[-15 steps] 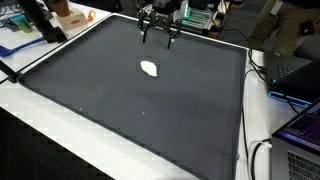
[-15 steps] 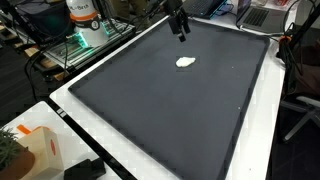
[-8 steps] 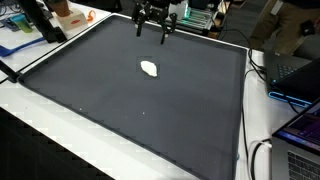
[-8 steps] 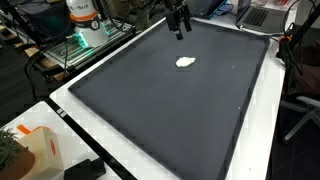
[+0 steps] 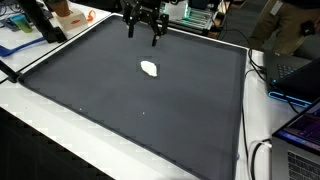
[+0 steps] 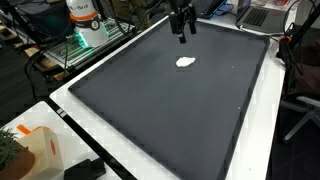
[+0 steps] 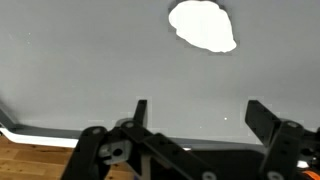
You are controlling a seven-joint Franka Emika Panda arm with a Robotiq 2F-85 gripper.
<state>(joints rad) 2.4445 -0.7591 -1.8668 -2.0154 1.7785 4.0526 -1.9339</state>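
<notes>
wrist view shows the tool [image 7: 198, 108] spread over a dark mat [image 7: 80, 60], white scrap [image 7: 203, 25] near, wood [image 7: 30, 160] beyond.

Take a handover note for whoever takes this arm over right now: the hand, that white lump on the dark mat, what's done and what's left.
The hand: open, empty, hovering over one edge of the dark grey mat.
The small white irregular lump: lies alone on the mat, apart from the hand; in the wrist view it sits ahead of the spread fingers.
Done: nothing gripped, nothing touched.
Left: the lump is not yet reached or held.
</notes>
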